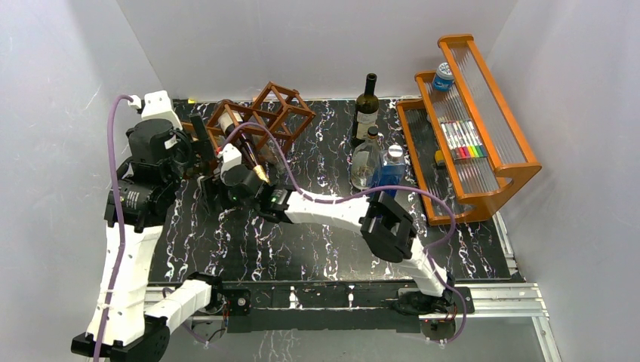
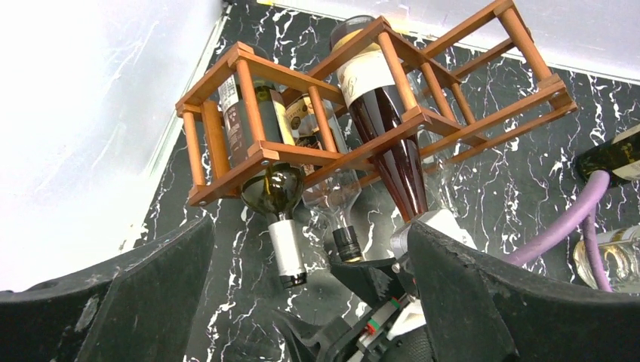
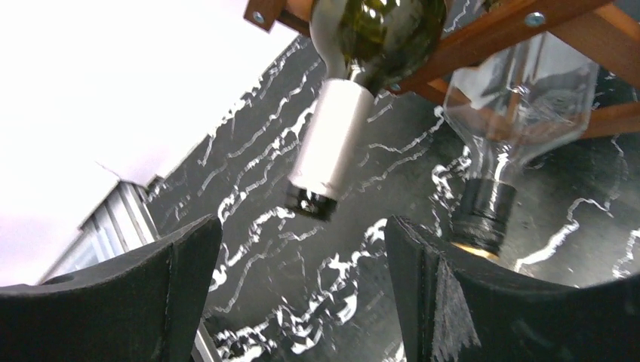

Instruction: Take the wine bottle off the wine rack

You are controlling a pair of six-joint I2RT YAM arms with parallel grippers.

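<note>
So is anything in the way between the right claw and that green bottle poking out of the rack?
Nothing visible. In the right wrist view the green bottle's white-wrapped neck sticks out of the wine rack straight ahead of the open right gripper, with open space between. The clear bottle's neck lies close beside it.

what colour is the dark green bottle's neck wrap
White neck wrap on the dark green glass bottle; clearest in right wrist view.

Four bottles [image 2: 260, 124] [image 2: 333, 188] [image 2: 392, 143] in one wine rack [image 2: 279, 69]
</note>
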